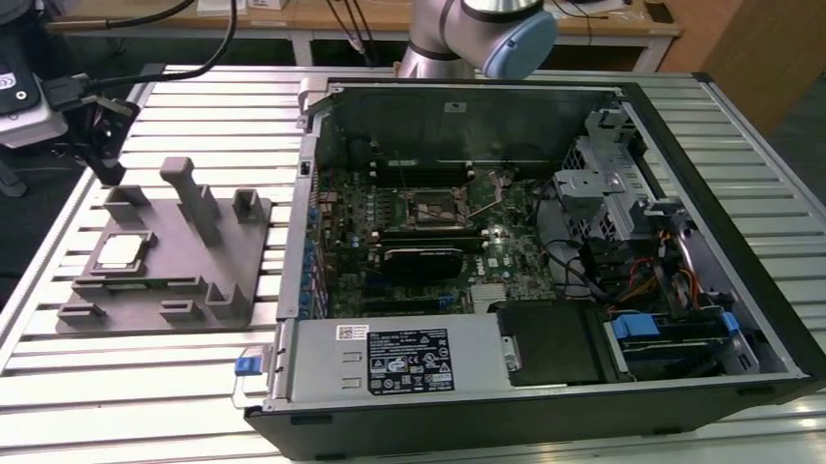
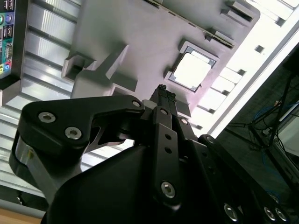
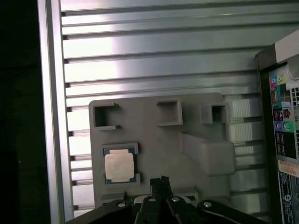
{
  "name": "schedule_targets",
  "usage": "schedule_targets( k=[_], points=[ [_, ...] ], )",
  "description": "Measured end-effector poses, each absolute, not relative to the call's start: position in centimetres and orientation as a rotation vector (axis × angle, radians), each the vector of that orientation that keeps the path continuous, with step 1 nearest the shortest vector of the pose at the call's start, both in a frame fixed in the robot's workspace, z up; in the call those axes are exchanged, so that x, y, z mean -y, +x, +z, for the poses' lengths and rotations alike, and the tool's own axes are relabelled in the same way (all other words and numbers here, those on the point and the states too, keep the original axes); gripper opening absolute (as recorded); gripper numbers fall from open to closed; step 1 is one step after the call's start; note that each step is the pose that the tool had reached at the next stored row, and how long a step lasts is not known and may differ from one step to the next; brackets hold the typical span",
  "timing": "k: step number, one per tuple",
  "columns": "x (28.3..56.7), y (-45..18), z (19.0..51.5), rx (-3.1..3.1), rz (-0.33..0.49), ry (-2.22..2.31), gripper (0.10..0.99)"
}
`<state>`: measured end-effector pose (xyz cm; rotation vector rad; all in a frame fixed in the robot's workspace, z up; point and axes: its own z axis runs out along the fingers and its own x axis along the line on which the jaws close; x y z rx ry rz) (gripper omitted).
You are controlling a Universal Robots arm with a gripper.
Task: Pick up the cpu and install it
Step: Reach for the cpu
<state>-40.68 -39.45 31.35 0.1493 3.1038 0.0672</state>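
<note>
Claw (image 3: 161, 181), pinched closed and empty, covers part of the fixture (image 3: 154, 144) beside the cpu (image 3: 120, 166).

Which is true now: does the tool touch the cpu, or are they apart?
Apart. In the first wrist view, bare grey fixture shows between the tool and the cpu.

arm (image 1: 432, 48) cut off at 12 o'clock, exterior view; cpu (image 2: 190, 71) top washed out by glare, second wrist view; fixture block (image 3: 154, 135) partly behind gripper (image 3: 161, 181), first wrist view
</note>
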Motion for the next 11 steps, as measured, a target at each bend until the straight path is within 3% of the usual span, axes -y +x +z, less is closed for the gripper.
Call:
schedule_targets(
  k=[11],
  points=[
    [39.43, -41.44, 30.46, -3.104, 0.067, 0.152, 0.106]
  ],
)
